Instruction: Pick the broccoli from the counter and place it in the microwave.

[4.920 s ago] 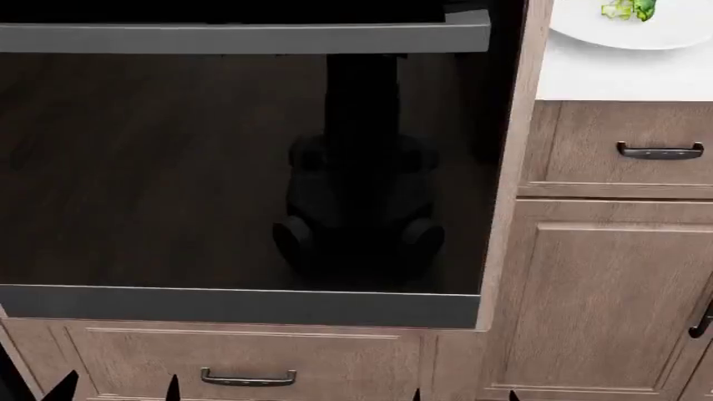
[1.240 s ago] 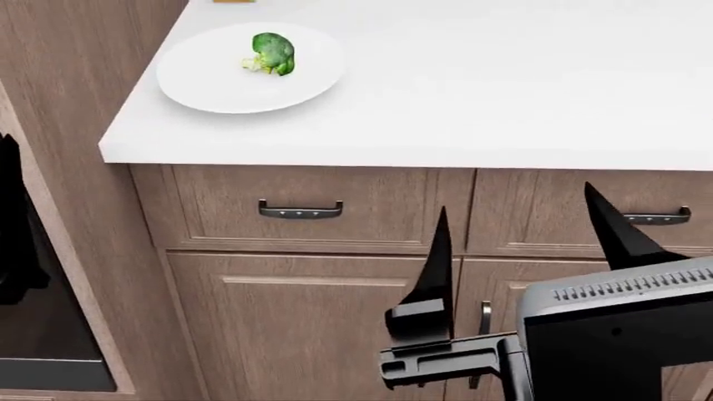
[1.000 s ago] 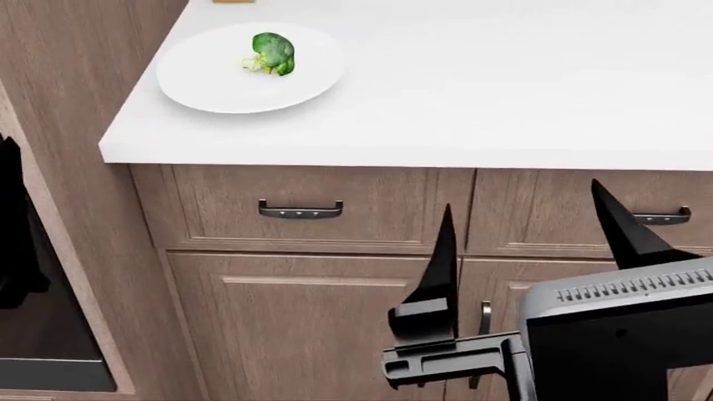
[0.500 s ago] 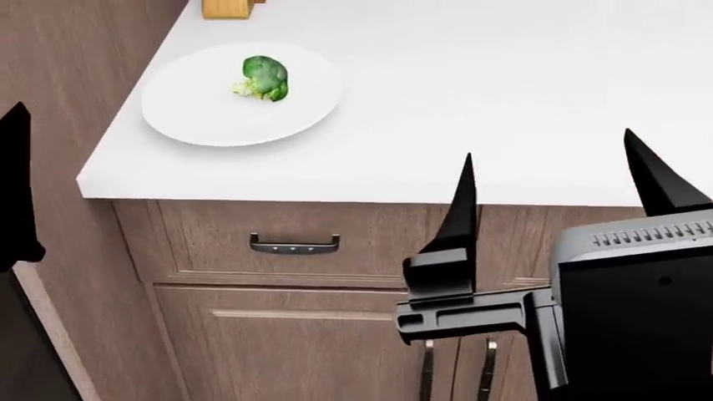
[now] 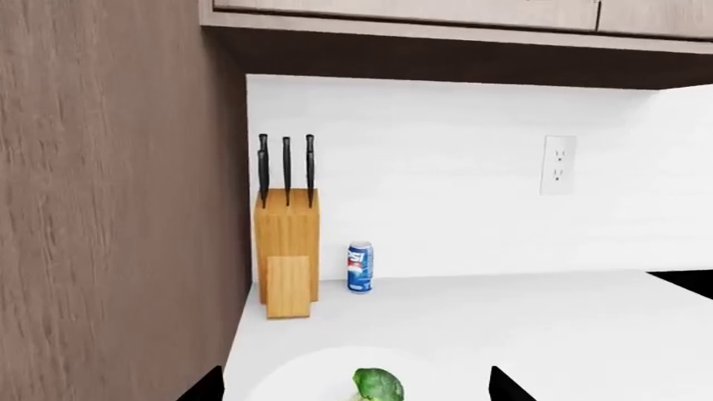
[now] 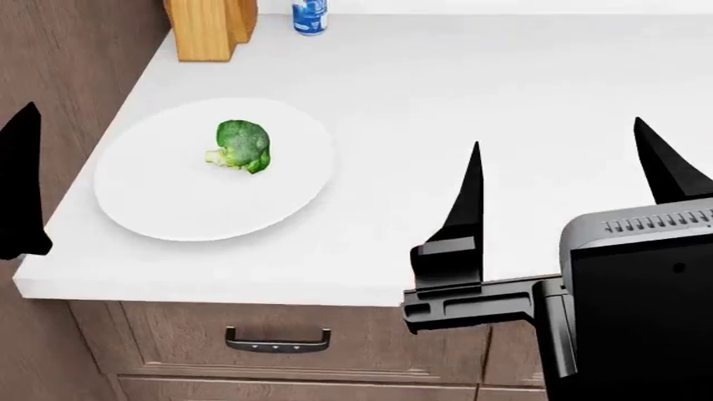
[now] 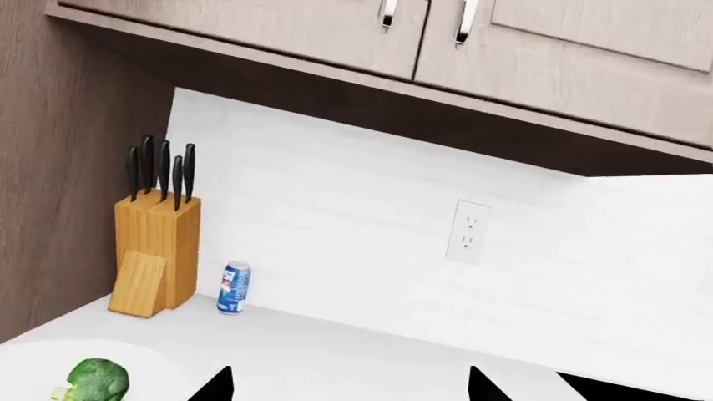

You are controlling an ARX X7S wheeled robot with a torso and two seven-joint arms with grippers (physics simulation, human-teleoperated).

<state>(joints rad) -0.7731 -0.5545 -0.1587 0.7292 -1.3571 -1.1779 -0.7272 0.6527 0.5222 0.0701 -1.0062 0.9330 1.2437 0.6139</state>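
Observation:
The broccoli (image 6: 240, 146) lies on a white plate (image 6: 145, 213) near the left end of the white counter (image 6: 446, 92). My left gripper (image 5: 356, 391) is open and empty. In its wrist view the broccoli (image 5: 379, 384) shows ahead between the fingertips. In the head view only one left finger (image 6: 22, 184) shows, left of the plate by the counter corner. My right gripper (image 6: 557, 138) is open and empty over the counter's front edge, right of the plate. The right wrist view shows the broccoli (image 7: 95, 378) off to one side. The microwave is out of view.
A wooden knife block (image 6: 206, 29) and a small blue can (image 6: 310, 15) stand at the back of the counter by the wall. A tall brown cabinet side (image 6: 67, 50) borders the counter's left end. A drawer with a dark handle (image 6: 279, 341) is below. A wall outlet (image 5: 558, 164) is behind.
The view has moved up and towards the counter, so the plate and broccoli sit lower and larger. My right gripper has risen from drawer height to counter level. A left finger is still in view.

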